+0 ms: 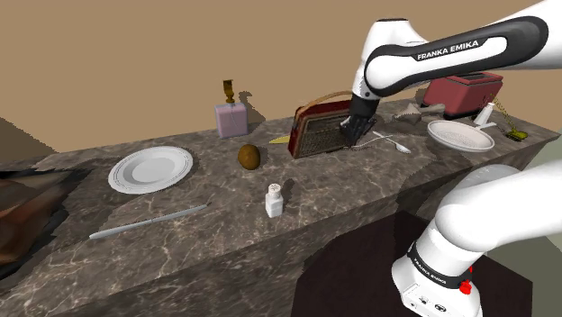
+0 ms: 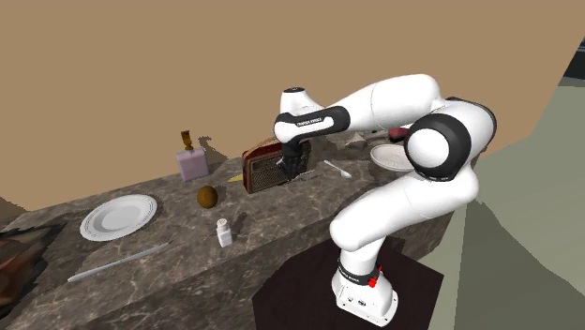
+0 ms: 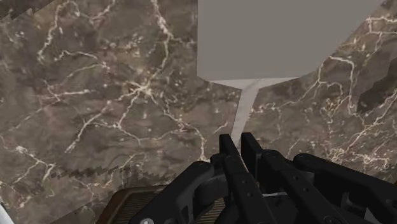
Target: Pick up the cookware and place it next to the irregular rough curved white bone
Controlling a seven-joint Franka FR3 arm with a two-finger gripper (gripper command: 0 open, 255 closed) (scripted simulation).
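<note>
Claw [image 1: 353, 135] stands low over the tabletop [image 1: 360, 194], just in front of the radio [image 1: 317, 131]. In the wrist view its fingers [image 3: 228, 145] sit almost together, clamped on the thin pale handle of the spatula [image 3: 267, 38]. The broad flat blade points away from the claw.

In the shoulder view the spatula [image 1: 389, 140] extends from the claw toward that view's right, close to the marble. Whether it rests there or is lifted cannot be told. It lies between the radio and a white dish [image 1: 459, 135].

The bone [image 1: 425, 110] lies beyond, beside a red toaster [image 1: 461, 90], apart from the spatula.

Elsewhere: plate [image 1: 150, 168], shaker [image 1: 275, 199], knife [image 1: 149, 221].
</note>
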